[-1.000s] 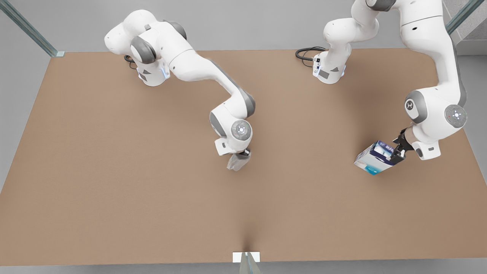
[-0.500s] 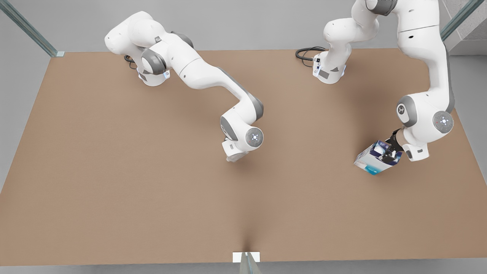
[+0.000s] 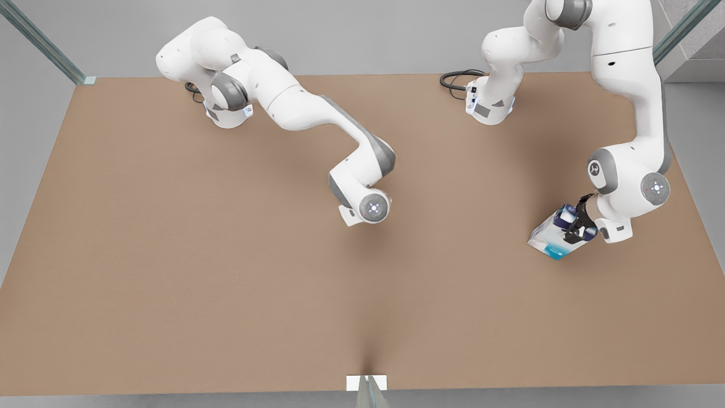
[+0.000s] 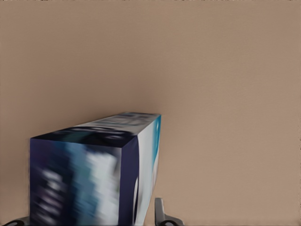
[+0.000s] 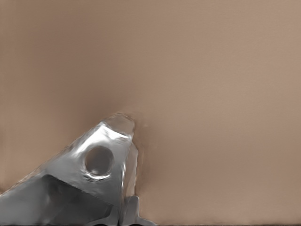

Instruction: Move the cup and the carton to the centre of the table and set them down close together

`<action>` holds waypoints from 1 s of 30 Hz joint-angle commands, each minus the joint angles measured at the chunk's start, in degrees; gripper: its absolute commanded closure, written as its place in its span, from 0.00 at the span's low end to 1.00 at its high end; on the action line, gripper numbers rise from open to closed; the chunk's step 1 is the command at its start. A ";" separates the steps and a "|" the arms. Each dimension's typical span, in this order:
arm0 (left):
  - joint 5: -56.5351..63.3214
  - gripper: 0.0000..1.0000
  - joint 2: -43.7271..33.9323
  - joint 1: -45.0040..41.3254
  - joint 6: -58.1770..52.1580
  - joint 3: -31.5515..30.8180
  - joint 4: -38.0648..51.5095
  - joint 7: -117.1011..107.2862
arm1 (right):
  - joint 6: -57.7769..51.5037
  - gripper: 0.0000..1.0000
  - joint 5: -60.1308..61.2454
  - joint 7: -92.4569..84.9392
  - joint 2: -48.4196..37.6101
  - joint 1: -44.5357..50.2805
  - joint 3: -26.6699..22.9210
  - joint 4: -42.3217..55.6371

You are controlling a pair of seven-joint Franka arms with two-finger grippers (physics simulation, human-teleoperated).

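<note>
Over the middle of the plain tan-brown table (image 3: 170, 255), the right gripper (image 5: 123, 214) is holding the small faceted silver metal cup (image 5: 101, 162) between closed fingers, hidden beneath its wrist in the front view. Well away from that centre, toward the front view's right, the left gripper (image 3: 576, 229) is clamping the white, teal and navy carton (image 3: 552, 235), tilted and still resting on the table. Lowering the cup gently and upright while bringing the carton in level, stopping just beside it without knocking it, looks the wise course.
</note>
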 commanded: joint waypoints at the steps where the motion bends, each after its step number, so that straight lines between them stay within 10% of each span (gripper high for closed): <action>1: 0.00 0.26 0.00 -0.08 -0.04 0.00 0.00 0.00 | 0.44 0.79 -0.07 0.14 -0.01 -0.51 -0.01 0.32; 7: 0.09 0.41 -0.35 -0.16 -0.13 -0.09 0.09 -1.06 | 16.53 0.79 -0.07 0.22 1.05 -1.22 -5.11 0.85; 20: 0.09 0.40 -4.83 -2.01 -2.32 -0.44 0.09 -1.76 | 34.29 0.79 -2.44 0.14 4.21 2.12 -3.79 -0.11; 22: 0.09 0.40 -5.89 -2.27 -3.03 -1.32 0.09 -2.72 | 34.29 0.38 -2.44 -0.56 4.21 1.77 -3.79 -0.20; 30: 0.09 0.40 -6.86 -2.80 -3.03 -3.87 0.18 -5.89 | 35.52 0.00 -2.44 -1.36 4.21 1.86 -3.79 -0.90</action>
